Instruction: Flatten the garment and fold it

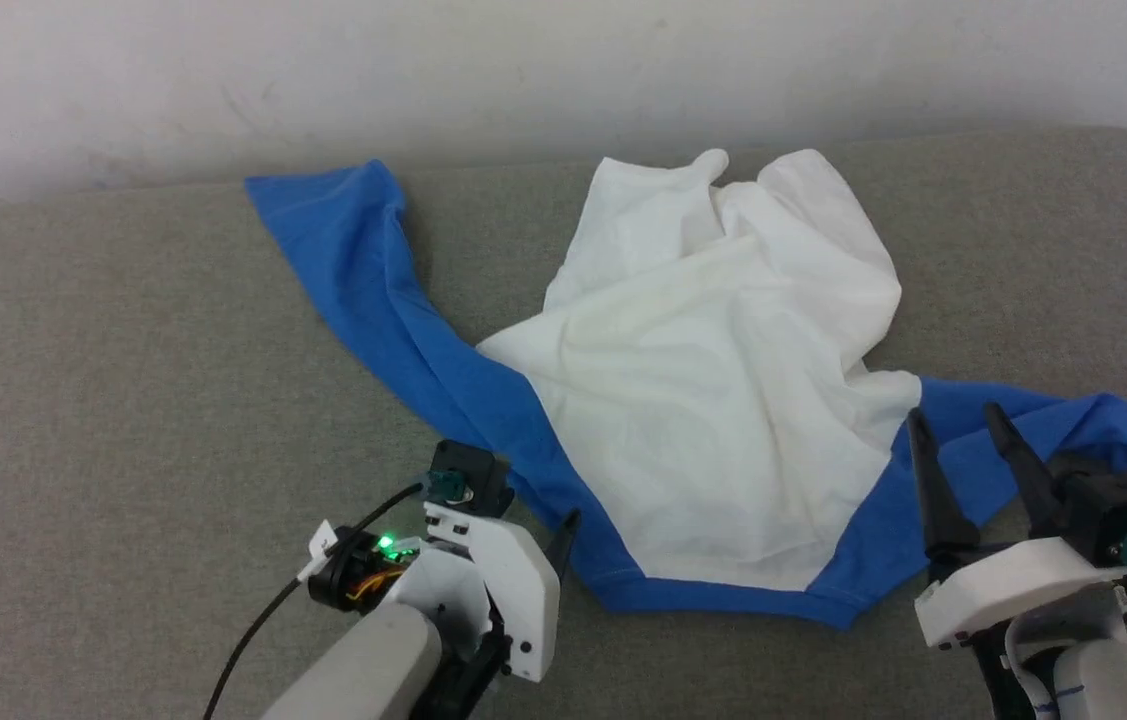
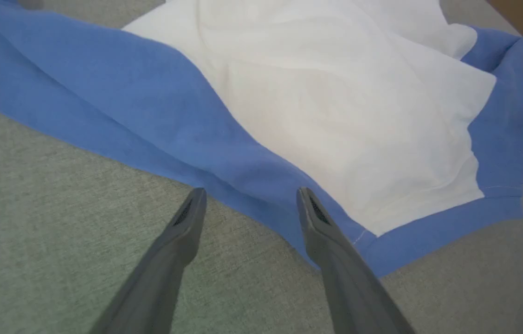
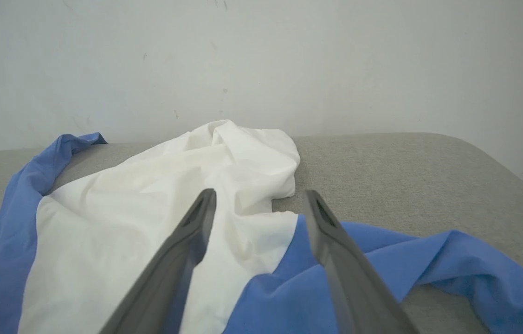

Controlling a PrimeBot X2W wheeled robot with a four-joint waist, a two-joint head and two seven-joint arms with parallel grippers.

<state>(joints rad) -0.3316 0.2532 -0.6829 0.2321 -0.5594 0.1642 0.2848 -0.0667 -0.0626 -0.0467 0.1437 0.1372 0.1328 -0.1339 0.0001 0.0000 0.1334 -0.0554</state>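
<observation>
The garment (image 1: 713,370) lies crumpled on the grey surface, its white body bunched toward the wall. One blue sleeve (image 1: 353,250) stretches to the far left and the other blue sleeve (image 1: 1073,430) trails off to the right. My left gripper (image 2: 249,197) is open, its tips just short of the blue neckline edge (image 2: 242,185) near the front. My right gripper (image 1: 958,425) is open too, hovering over the right sleeve's shoulder (image 3: 289,273). Nothing is between either pair of fingers. The printed side is hidden.
A grey fabric-covered table (image 1: 123,350) bears the shirt, with a pale wall (image 1: 523,70) right behind it. Its right corner (image 3: 488,157) is rounded. A black cable (image 1: 253,630) runs off my left wrist.
</observation>
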